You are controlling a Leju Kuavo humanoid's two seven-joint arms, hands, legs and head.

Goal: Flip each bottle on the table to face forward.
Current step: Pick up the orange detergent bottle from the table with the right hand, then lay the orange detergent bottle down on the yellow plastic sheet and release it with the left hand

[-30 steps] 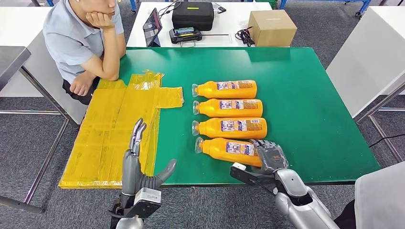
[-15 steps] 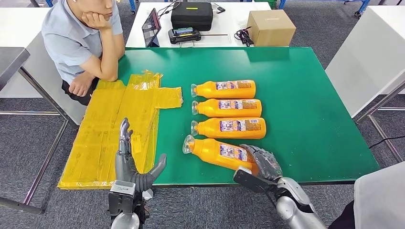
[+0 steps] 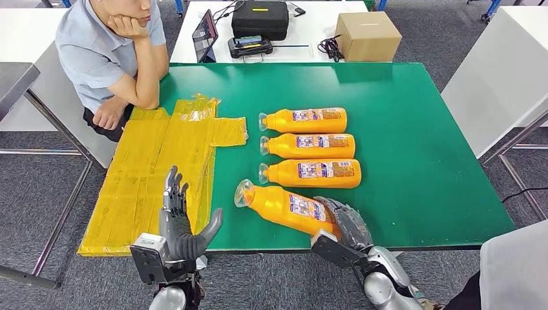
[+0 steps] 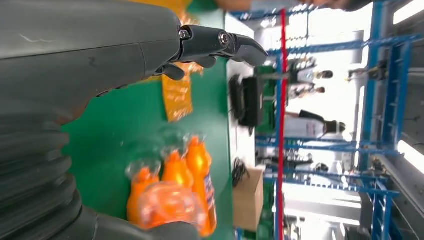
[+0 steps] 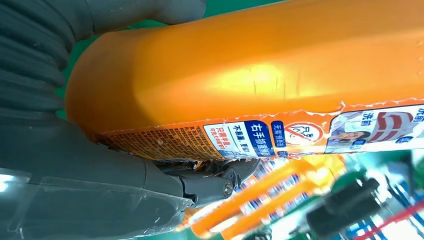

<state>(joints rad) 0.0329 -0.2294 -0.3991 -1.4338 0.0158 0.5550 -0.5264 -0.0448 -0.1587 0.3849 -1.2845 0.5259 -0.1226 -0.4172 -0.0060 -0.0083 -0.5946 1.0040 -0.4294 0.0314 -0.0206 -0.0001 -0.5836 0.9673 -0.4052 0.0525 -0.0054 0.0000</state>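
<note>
Several orange bottles lie in a row on the green table (image 3: 400, 129), caps to the left, labels up. My right hand (image 3: 349, 223) grips the base of the nearest bottle (image 3: 284, 206) and holds it tilted, its clear cap end (image 3: 243, 192) raised off the table. The right wrist view shows this bottle (image 5: 260, 70) close up, my fingers (image 5: 210, 182) wrapped under its label. Three others (image 3: 310, 147) lie flat behind it. My left hand (image 3: 181, 226) is upright at the table's front edge, fingers spread, holding nothing; its fingers (image 4: 215, 42) show in the left wrist view above the bottles (image 4: 172, 195).
Yellow plastic sheets (image 3: 155, 174) cover the table's left part. A person (image 3: 110, 51) sits at the far left corner, elbow on the table. Behind stands a white table with a black case (image 3: 260, 19), a tablet and a cardboard box (image 3: 368, 35).
My right hand has lifted and swung the nearest bottle, its cap end now higher and further left. My left hand has sunk lower and drawn back towards the table's front edge.
</note>
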